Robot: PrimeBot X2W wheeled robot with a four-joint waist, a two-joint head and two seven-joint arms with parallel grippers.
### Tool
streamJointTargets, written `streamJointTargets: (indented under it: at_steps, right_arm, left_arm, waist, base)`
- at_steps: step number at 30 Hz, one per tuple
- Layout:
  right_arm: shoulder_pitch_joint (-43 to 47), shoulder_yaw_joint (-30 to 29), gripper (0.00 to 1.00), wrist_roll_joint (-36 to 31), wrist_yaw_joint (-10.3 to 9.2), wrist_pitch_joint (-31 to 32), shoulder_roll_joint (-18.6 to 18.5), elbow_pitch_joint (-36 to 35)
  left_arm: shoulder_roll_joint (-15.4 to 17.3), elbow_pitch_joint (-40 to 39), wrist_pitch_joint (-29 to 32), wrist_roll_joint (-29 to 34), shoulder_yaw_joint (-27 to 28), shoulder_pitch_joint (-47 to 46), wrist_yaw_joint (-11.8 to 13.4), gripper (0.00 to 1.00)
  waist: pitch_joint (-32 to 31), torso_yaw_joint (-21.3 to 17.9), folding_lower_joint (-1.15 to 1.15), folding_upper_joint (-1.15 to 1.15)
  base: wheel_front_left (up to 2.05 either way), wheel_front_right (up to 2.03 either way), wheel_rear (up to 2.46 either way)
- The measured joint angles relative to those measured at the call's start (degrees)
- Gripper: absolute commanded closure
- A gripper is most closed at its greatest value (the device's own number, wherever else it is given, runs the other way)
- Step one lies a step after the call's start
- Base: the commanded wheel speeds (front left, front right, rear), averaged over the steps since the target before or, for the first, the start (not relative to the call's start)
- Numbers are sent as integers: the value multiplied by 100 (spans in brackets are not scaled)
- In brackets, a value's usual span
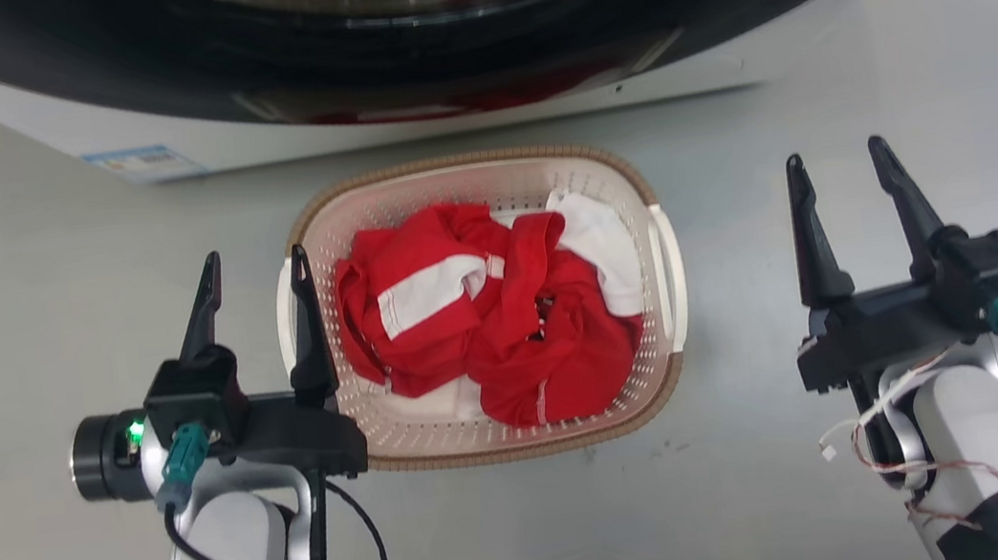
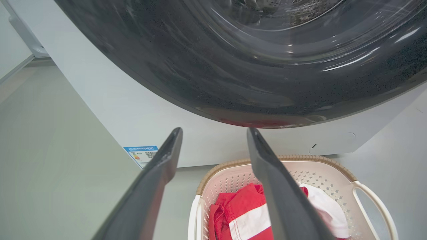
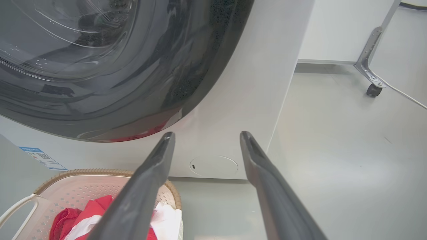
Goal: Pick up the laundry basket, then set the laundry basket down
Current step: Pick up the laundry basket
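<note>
Laundry basket sits flat on the grey floor, centre of the head view, with the washing machine near it at 12 o'clock, its dark round door bulging forward. Inside is a loose heap of red and white clothes. At the basket's 9 o'clock the left pincer is spread wide, outer finger over bare floor, inner finger lying across the white left handle. The left wrist view puts that handle in the gap between the two fingers. Whether anything touches cannot be told. At 3 o'clock the right pincer is equally wide and holds nothing. It is over bare floor, well apart from the right handle. Judgement: pickup not begun; left side roughly lined up, right side not. Risks from here: if the left side closes and lifts alone, the basket would likely tip toward 3 o'clock and shed clothes. If fingers close on the perforated wall rather than the handle loop, the smooth plastic may slip. A sideways nudge from either finger could skate the light basket across the slick floor. A lift drifting toward 12 o'clock could knock the rim against the door's bulge.
</note>
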Motion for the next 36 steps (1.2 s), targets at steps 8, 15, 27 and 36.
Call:
streamJointTargets:
  at_steps: [8,15,27,36]
  right_arm:
    - [-671,25,0,13,43,0,4,420]
    - [-1033,71,0,27,54,0,12,872]
    - [-1248,200,0,134,94,0,47,1551]
    - [-1427,318,0,190,94,0,64,1775]
  left_arm:
    - [-13,625,0,-310,-152,-599,7,0]
    - [-31,1192,-1,-480,-229,-981,34,0]
    - [-37,2052,0,-706,-369,-1218,53,0]
    - [-47,2484,-1,-758,-461,-1567,48,0]
  waist:
    - [686,95,0,0]
    - [1223,184,0,0]
    - [1557,310,-1,0]
    - [1711,314,-2,-1]
  base:
    - [0,0,0]
    - [0,0,0]
    - [0,0,0]
    - [0,0,0]
